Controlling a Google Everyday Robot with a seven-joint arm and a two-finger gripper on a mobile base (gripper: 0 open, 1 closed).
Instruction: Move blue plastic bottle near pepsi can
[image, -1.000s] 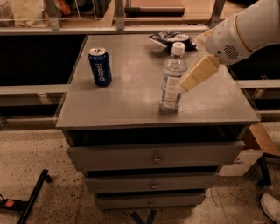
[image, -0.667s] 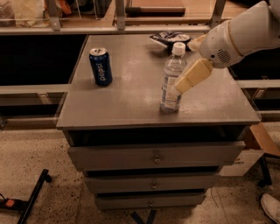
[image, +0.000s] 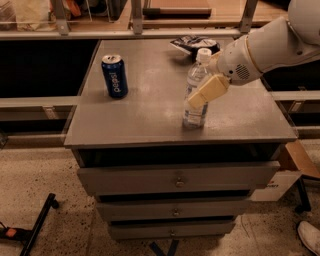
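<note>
The pepsi can (image: 114, 76) stands left on the desk (image: 150, 122); the blue plastic bottle (image: 194, 115) stands right, with the claw (image: 199, 99) at its side and a bag (image: 192, 44) behind.

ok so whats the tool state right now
tool: at the blue plastic bottle, about mid-height; still open, not yet holding; whether it is closing cannot be told

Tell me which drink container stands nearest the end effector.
The blue plastic bottle: the end effector is right at its side, while the pepsi can stands well apart.
</note>
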